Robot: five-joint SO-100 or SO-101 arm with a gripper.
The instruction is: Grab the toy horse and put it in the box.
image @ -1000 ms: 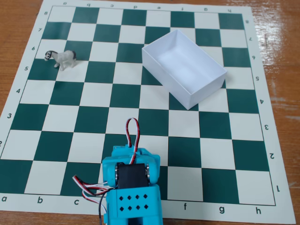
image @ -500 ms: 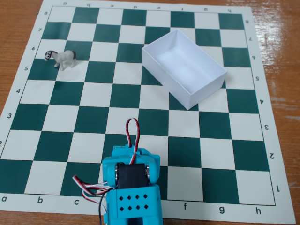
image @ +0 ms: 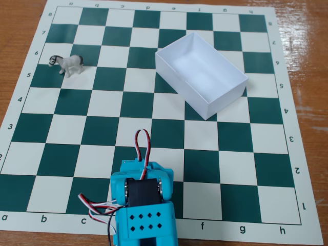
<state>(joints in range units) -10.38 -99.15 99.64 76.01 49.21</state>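
My fingers are hidden under my turquoise arm (image: 145, 205), so I cannot tell their opening. The toy horse (image: 67, 64) stands far up-left, lengthwise left-right, head left; the box (image: 201, 74) sits up-right.

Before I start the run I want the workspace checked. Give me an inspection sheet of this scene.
Surface: green-and-white chessboard mat lying flat on a wooden table.
Job's things: toy horse standing upright near the mat's left edge; box open, empty, set at an angle right of centre, well apart from the horse.
Clutter: nothing seen.
Pincer: not in view; only the blue arm shows at the bottom edge.
Cables: red, white and black wires loop from the arm's left side; a red-and-black loop rises at its top.
Surroundings: bare wood around the mat.
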